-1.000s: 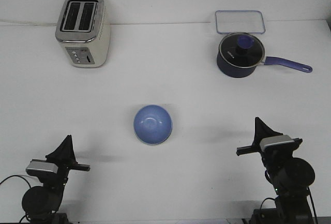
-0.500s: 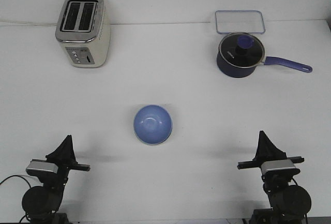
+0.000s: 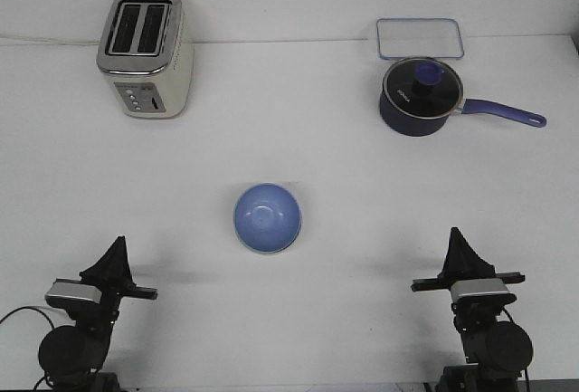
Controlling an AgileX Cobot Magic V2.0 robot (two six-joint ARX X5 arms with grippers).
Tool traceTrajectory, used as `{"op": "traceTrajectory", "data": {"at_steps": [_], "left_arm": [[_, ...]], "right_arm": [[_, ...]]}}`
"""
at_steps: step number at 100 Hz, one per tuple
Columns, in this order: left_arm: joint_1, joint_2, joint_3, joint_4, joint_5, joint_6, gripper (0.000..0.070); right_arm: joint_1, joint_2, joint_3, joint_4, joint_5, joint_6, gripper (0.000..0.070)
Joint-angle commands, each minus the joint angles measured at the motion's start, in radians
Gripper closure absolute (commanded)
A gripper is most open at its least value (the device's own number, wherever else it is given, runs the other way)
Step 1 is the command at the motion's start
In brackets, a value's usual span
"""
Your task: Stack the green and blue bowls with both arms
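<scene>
Blue bowl (image 3: 267, 217): alone mid-table (image 3: 298, 157), green bowl unseen, possibly nested beneath; left tool (image 3: 116, 256) and right tool (image 3: 456, 249) parked near, empty, both shut.

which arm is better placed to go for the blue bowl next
Left, marginally. The blue bowl sits slightly left of the table's middle, so the left pincer looks a little nearer than the right pincer. Both rest low at the near edge with open table between. No green bowl shows separately in this view.
</scene>
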Motion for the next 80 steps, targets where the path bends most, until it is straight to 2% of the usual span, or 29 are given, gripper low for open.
{"op": "traceTrajectory", "data": {"at_steps": [1, 80], "left_arm": [[0.001, -0.002, -0.020, 0.012, -0.005, -0.002, 0.0688], [0.001, -0.002, -0.020, 0.012, -0.005, -0.002, 0.0688]], "right_arm": [[0.002, 0.000, -0.017, 0.027, -0.001, 0.007, 0.0697], [0.002, 0.000, -0.072, 0.055, -0.001, 0.007, 0.0697]]}}
